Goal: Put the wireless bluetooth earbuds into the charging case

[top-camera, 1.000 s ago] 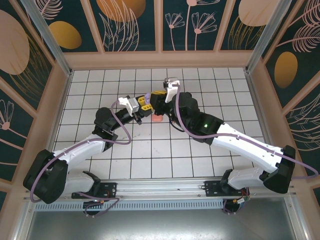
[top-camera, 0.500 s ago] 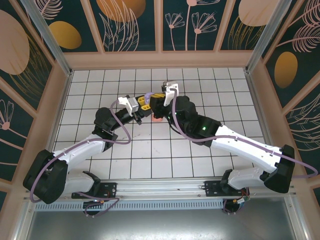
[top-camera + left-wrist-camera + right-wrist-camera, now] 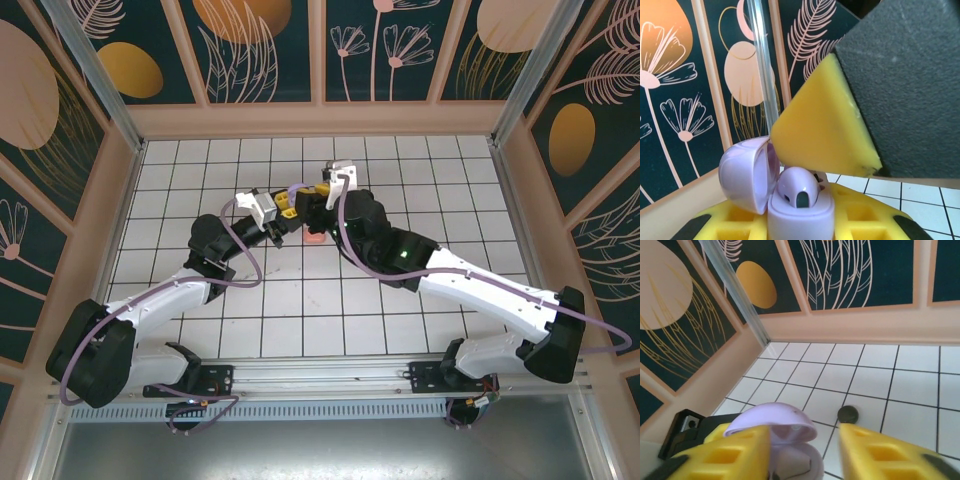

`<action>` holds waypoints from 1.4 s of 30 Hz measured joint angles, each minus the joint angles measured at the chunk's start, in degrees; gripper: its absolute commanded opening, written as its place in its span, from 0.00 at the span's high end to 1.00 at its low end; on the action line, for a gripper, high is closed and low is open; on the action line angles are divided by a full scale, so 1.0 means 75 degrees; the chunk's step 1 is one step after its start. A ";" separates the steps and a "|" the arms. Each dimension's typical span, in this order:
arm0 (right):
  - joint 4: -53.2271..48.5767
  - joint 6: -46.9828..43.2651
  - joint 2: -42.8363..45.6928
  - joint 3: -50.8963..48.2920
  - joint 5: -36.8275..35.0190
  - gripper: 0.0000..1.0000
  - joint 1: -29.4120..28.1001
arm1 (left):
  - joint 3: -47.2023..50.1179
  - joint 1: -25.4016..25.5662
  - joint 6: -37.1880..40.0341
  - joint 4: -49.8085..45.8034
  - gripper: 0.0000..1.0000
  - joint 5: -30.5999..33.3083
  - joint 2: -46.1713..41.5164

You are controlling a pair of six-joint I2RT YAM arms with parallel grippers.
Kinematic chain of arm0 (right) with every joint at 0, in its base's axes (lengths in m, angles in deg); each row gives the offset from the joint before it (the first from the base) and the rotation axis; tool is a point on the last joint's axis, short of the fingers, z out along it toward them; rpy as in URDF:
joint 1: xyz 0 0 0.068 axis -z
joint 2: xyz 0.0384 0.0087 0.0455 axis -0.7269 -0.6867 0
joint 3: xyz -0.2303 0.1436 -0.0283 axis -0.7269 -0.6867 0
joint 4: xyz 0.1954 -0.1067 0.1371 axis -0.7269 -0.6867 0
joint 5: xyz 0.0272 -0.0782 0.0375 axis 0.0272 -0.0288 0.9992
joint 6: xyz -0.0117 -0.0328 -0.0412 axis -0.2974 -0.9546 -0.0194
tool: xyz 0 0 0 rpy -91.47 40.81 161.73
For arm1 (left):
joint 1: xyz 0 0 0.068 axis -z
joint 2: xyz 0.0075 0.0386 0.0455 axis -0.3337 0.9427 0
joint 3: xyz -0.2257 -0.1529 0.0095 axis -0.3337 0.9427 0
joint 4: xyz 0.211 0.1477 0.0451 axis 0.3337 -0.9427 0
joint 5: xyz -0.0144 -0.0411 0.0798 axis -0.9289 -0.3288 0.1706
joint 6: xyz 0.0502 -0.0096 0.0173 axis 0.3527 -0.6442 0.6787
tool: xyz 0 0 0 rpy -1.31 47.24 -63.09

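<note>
I clamp my left gripper (image 3: 800, 229) on the lower body of the greyish-lilac, rounded plastic charging case (image 3: 801, 212), one yellow finger on each side. This grip keeps the case upright and steady and leaves its mouth free from above. The domed hinged lid (image 3: 745, 172) stands open, tilted to one side, so the sockets stay accessible. One greyish-lilac stemmed earbud (image 3: 797, 186) sits in the case with its rounded head standing proud of the rim. I judge it seated or nearly so, but I cannot tell whether a second earbud is beside it. My right gripper (image 3: 805, 450) hangs directly over the case with its fingers apart and nothing between them but the open lid below. In the left wrist view, one of its yellow foam pads (image 3: 820, 125) stands just above the lid hinge, close to it. My left arm extends forward and inward from its base with the elbow bent. My right arm mirrors it from the other side, so both wrists meet over the middle of the white tiled table (image 3: 450, 180). A small dark round object (image 3: 847, 414) lies on a tile beyond the case; I cannot tell whether it is an earbud.
</note>
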 measured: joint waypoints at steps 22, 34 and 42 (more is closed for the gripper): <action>-0.0571 0.0755 0.0816 0.0804 0.1437 0.48 0.1113 | 0.0061 0.0017 -0.0032 0.0341 1.00 -0.0125 0.0000; -0.1996 0.0699 -0.0507 0.2078 0.2946 0.87 0.2232 | 0.0154 0.0017 -0.0163 0.0271 1.00 -0.0583 0.0003; -0.2655 0.0493 -0.1923 0.3095 0.3984 0.94 0.2276 | 0.0154 0.0017 -0.0224 0.0216 1.00 -0.0694 0.0006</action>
